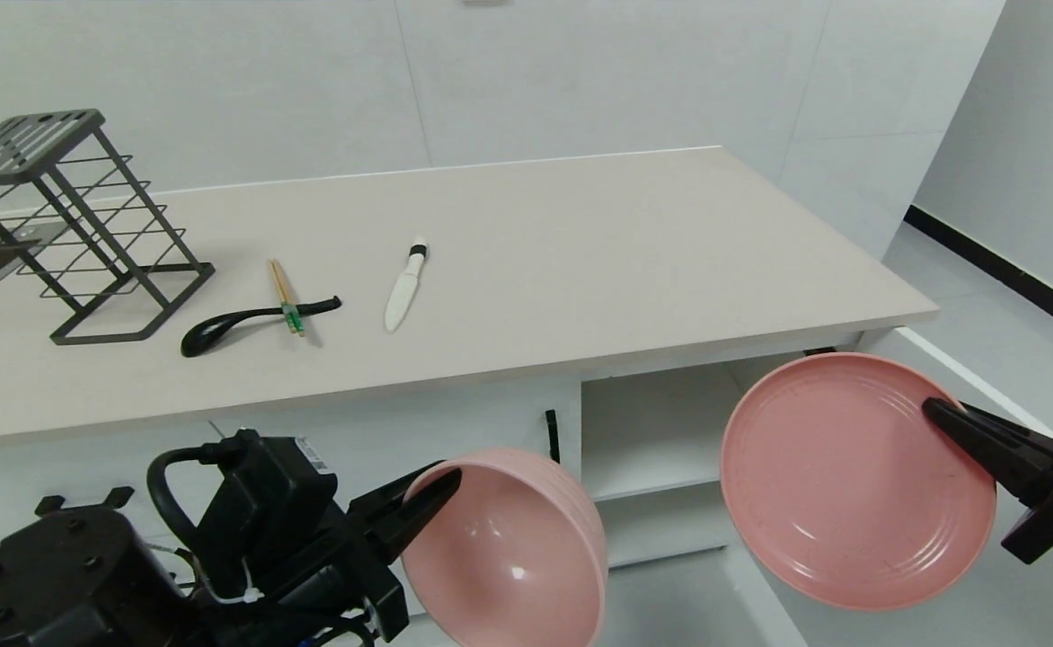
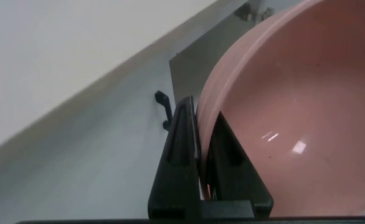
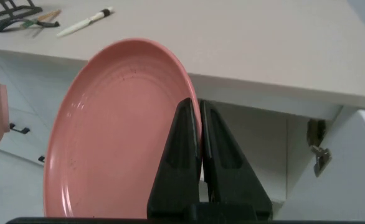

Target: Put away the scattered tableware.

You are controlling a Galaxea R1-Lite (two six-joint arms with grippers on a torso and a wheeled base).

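My left gripper [image 1: 428, 490] is shut on the rim of a pink bowl [image 1: 513, 553], held on its side below the counter's front edge; in the left wrist view the fingers [image 2: 184, 134] pinch the bowl [image 2: 294, 112] wall. My right gripper [image 1: 940, 413] is shut on the rim of a pink plate [image 1: 850, 481], held upright in front of the open cabinet [image 1: 661, 431]; the right wrist view shows the plate [image 3: 117, 124] edge between the fingers [image 3: 184, 134]. On the counter lie a black spoon [image 1: 239, 322], chopsticks [image 1: 285, 296] and a white knife [image 1: 405, 286].
A black wire rack [image 1: 73, 220] stands at the counter's [image 1: 625, 234] left end. The cabinet has a white shelf inside and its door [image 1: 949, 359] swung open to the right. A black handle [image 1: 552, 434] sits on the closed panel beside it.
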